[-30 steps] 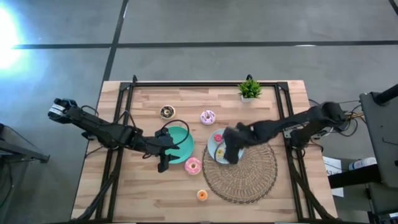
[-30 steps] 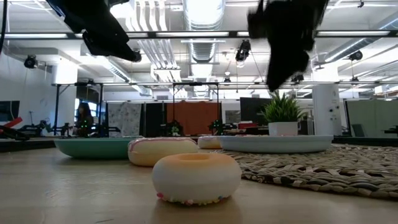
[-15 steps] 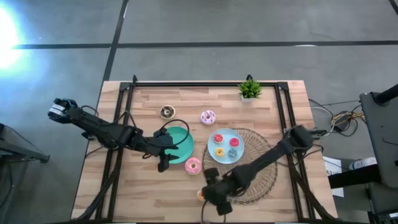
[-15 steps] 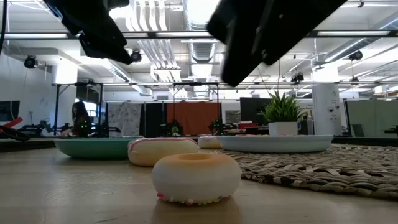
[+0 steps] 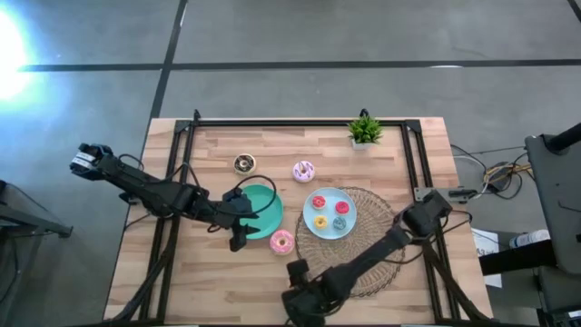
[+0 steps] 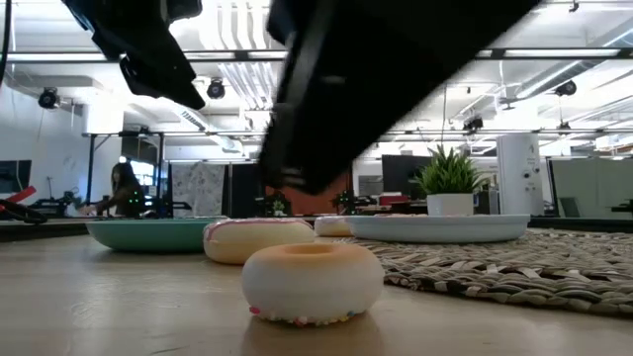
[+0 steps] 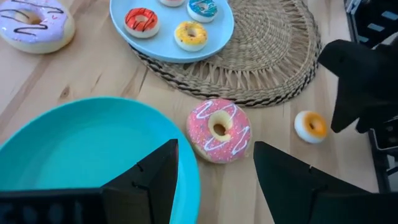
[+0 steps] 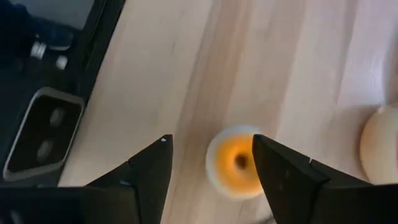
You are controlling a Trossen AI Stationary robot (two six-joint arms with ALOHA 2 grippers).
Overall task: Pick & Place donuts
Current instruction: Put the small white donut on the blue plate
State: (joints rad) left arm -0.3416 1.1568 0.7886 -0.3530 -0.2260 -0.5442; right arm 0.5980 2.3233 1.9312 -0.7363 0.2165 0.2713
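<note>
Hovering our right tool (image 8: 211, 165), fingers spread, over the orange donut (image 8: 235, 162) just below it on the desk (image 8: 280, 74); it looks light, stiff and smooth, so we'd pinch across its outer rim. Left tool (image 7: 214, 168) waits spread

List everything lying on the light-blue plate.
The light-blue plate holds four tiny donuts: a red donut, a yellow donut, a blue donut and a pink donut. Nothing covers the plate from above.
</note>
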